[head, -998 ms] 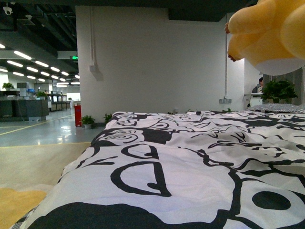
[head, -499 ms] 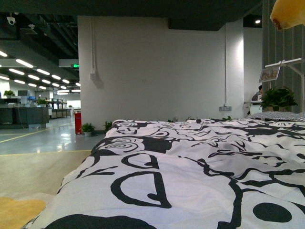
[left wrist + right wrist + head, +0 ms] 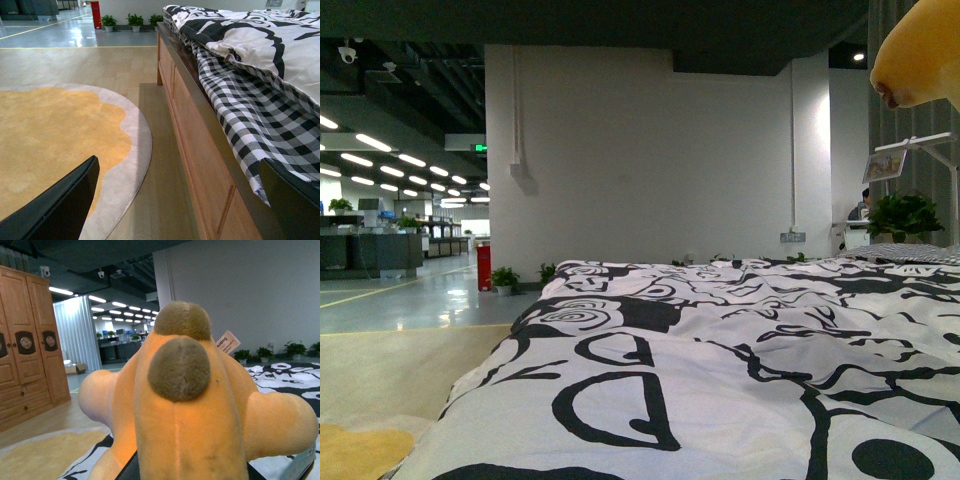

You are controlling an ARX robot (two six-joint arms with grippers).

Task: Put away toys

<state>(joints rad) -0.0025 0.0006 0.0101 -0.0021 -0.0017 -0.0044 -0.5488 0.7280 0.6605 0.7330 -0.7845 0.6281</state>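
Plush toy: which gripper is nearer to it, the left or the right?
Right. The right gripper holds the plush toy, which fills its wrist view. The left gripper hangs open low beside the wooden bed frame, over the rug, with no toy in its view.

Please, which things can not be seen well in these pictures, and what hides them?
The plush toy: in the front view the top right corner cuts it off; only one rounded part shows.
The right tool: in the right wrist view the plush toy covers it, so its grip cannot be judged.
The sign behind it, same view: print too small to read.
The left tool: the left wrist view shows only two finger ends, apart.
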